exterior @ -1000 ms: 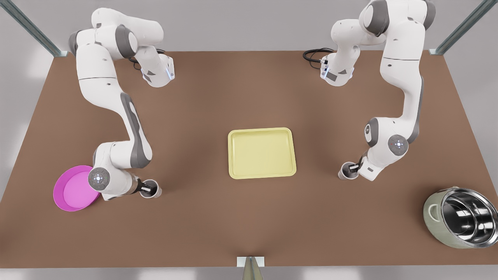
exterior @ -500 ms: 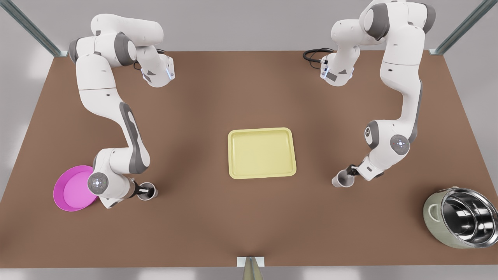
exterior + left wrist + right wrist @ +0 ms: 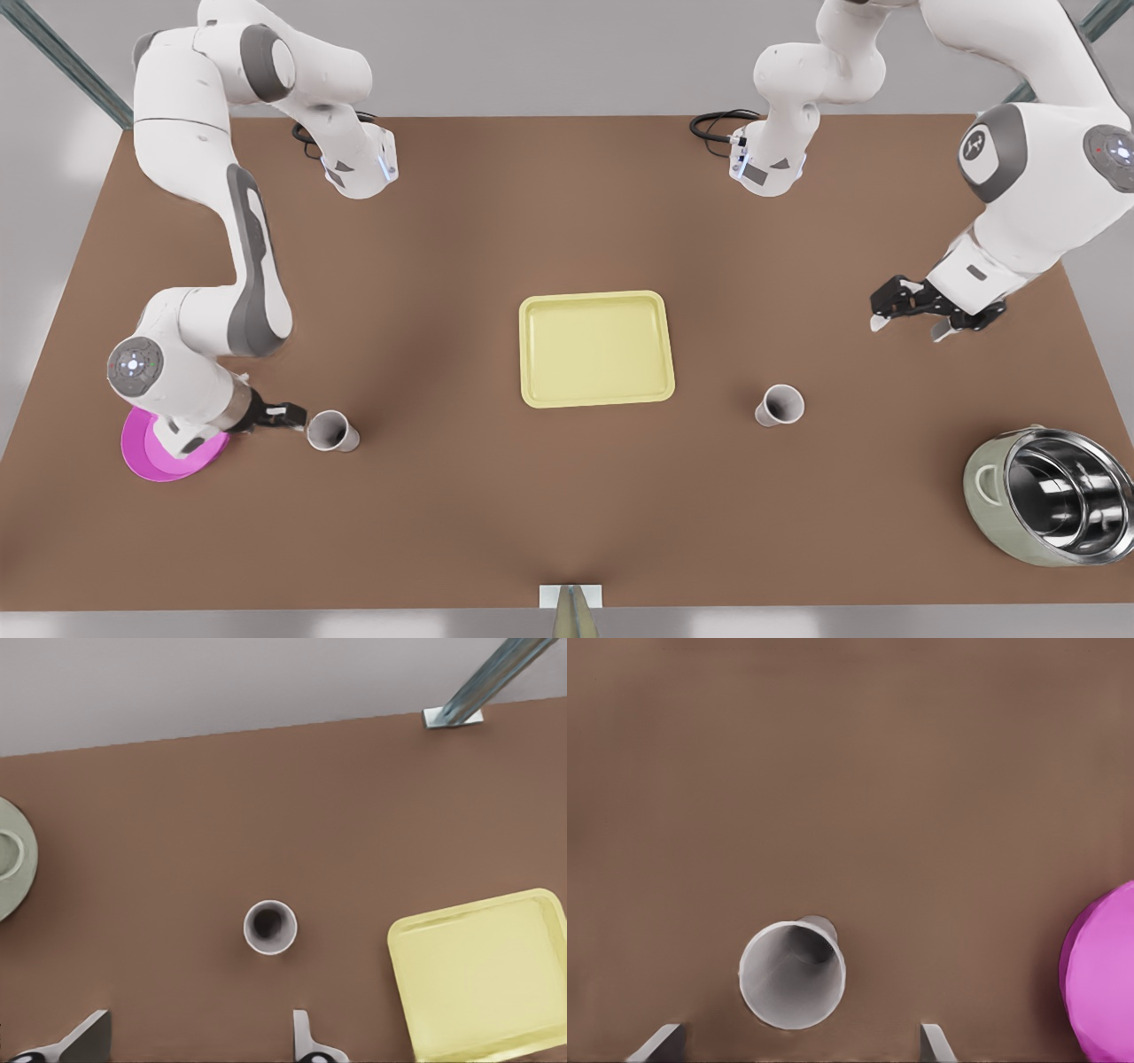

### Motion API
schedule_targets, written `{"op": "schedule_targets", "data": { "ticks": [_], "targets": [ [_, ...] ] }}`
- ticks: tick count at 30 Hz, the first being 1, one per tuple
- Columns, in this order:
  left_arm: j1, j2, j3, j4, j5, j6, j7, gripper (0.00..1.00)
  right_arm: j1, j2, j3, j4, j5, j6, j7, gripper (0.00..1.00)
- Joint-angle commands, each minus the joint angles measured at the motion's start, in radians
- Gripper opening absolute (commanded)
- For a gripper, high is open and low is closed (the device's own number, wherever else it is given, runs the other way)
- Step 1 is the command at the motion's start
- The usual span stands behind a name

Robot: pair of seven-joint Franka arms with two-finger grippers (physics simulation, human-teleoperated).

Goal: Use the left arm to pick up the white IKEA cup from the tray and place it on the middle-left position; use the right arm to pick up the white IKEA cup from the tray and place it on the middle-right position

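Observation:
Two white cups stand upright on the brown table, both outside the empty pale yellow tray [image 3: 595, 348]. One cup [image 3: 780, 405] stands toward the front view's right of the tray. My left gripper [image 3: 908, 326] hangs open, high above and well away from it. The left wrist view looks down on this cup [image 3: 270, 927] beyond the left gripper [image 3: 195, 1041], with the tray [image 3: 487, 974] beside it. The other cup [image 3: 332, 431] stands toward the front view's left. My right gripper [image 3: 297, 415] is open just beside it. In the right wrist view this cup [image 3: 792, 974] sits just ahead of the spread right gripper [image 3: 797, 1047].
A round magenta dish [image 3: 155, 456] lies partly under the right arm, close to its cup, and shows as the dish [image 3: 1107, 983] in the right wrist view. A steel pot [image 3: 1050, 505] sits at the front view's near right corner. Black cables [image 3: 718, 124] lie by the arm bases.
Both grippers have let go of their cups. The left gripper rose and pulled far back toward the front view's right. The right gripper backed off a little toward the magenta dish.

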Motion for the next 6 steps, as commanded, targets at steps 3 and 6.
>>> {"op": "schedule_targets", "data": {
  "ticks": [3, 6],
  "targets": [
    [0.0, 0.008, -0.019, -0.002, 0.044, -0.098, -0.14, 1.0, -0.005, -0.205, -0.009, 0.002, -0.044, -0.37, -0.033, 1.0],
    [0.0, 0.007, -0.019, -0.006, 0.037, -0.091, -0.143, 1.0, -0.005, -0.212, -0.008, 0.002, -0.044, -0.378, -0.027, 1.0]
  ]
}}
